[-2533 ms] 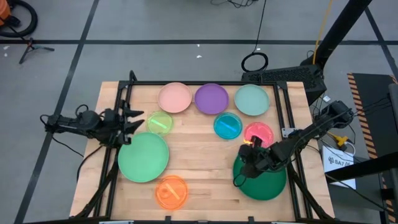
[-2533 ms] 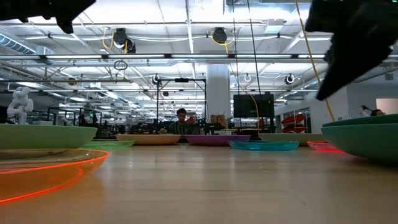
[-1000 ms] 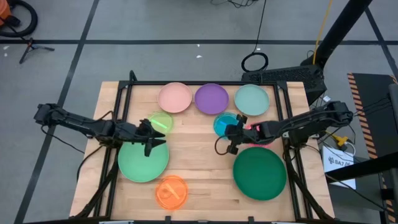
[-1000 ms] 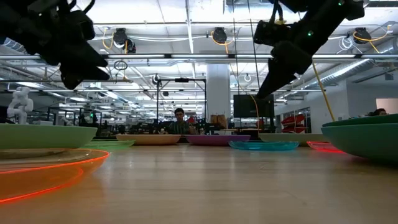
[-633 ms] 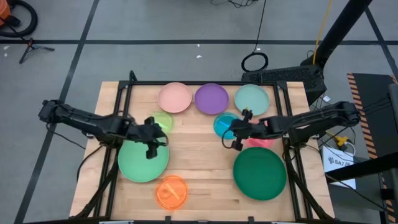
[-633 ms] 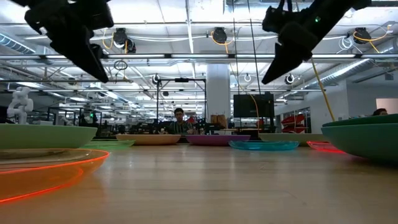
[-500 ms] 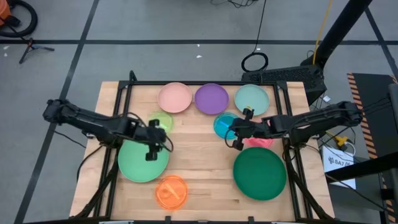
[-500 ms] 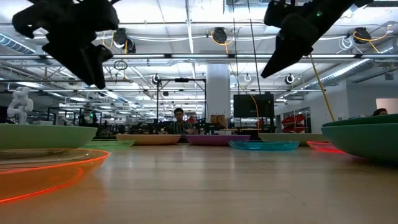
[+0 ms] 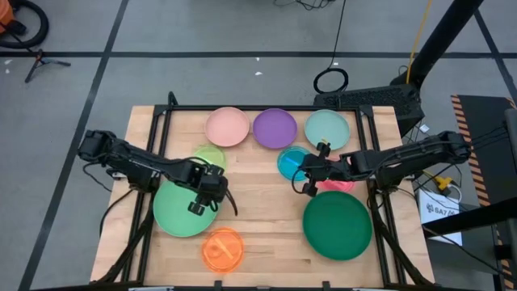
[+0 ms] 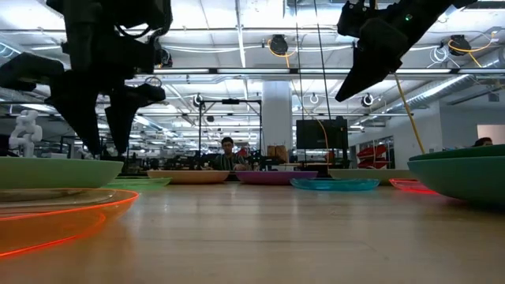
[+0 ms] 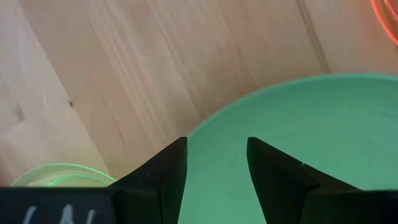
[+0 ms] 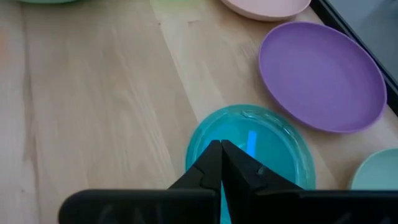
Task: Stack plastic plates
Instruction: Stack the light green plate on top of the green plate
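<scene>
Nine plastic plates lie flat on the wooden table. Along the far side are a pink (image 9: 227, 126), a purple (image 9: 275, 128) and a mint one (image 9: 327, 129). A small blue (image 9: 289, 164), a red (image 9: 339, 183) and a yellow-green one (image 9: 207, 155) sit nearer the middle. A large dark green plate (image 9: 338, 226) is near right, a small orange one (image 9: 222, 249) near the front. My left gripper (image 9: 196, 208) points down, open, over the large light green plate (image 9: 176, 212); its fingers (image 11: 176, 163) hover just above the rim (image 11: 249, 102). My right gripper (image 12: 221, 148) is shut, in the air above the blue plate (image 12: 273, 146).
A black frame runs along the table's left, far and right sides (image 9: 258, 108). Bare wood (image 9: 258, 202) lies open between the two large plates. In the low view a person (image 10: 230, 155) sits far behind the table.
My left gripper has swung from the light green plate's far rim toward the table's right and near side, over the plate. It has tipped from nearly level to pointing down and has rolled about. My right gripper has moved from over the dark green plate to the blue plate, and risen a little.
</scene>
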{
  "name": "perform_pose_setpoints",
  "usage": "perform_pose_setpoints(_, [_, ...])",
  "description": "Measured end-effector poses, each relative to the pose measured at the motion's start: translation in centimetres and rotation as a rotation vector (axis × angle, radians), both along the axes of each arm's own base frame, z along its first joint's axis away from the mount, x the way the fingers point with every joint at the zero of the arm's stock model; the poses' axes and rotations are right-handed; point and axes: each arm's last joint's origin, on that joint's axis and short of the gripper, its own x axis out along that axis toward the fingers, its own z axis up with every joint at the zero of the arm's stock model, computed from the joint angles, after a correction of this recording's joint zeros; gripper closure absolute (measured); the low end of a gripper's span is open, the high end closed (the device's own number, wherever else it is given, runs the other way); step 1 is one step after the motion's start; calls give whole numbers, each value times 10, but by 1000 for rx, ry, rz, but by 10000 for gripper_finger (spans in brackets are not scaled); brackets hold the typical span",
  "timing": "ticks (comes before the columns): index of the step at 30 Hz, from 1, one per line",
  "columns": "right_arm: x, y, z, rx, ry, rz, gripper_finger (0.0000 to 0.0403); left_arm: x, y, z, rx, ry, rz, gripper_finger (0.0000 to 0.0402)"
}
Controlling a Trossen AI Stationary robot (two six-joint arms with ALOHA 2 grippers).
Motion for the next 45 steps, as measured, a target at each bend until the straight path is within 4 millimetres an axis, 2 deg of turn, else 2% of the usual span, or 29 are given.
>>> perform_pose_setpoints(17, [1, 0, 1, 1, -9, 0, 403, 6, 17, -1, -17, -19, -75, 229])
perform_pose_setpoints(26, [1, 0, 1, -1, -8, 2, 403, 12, 28, -17, -47, 46, -115, 229])
perform_pose_setpoints(33, [1, 0, 1, -2, -7, 2, 403, 15, 29, -31, -35, 101, -178, 229])
perform_pose_setpoints(45, [1, 0, 1, -3, -7, 2, 403, 15, 29, -31, -24, 96, -246, 229])
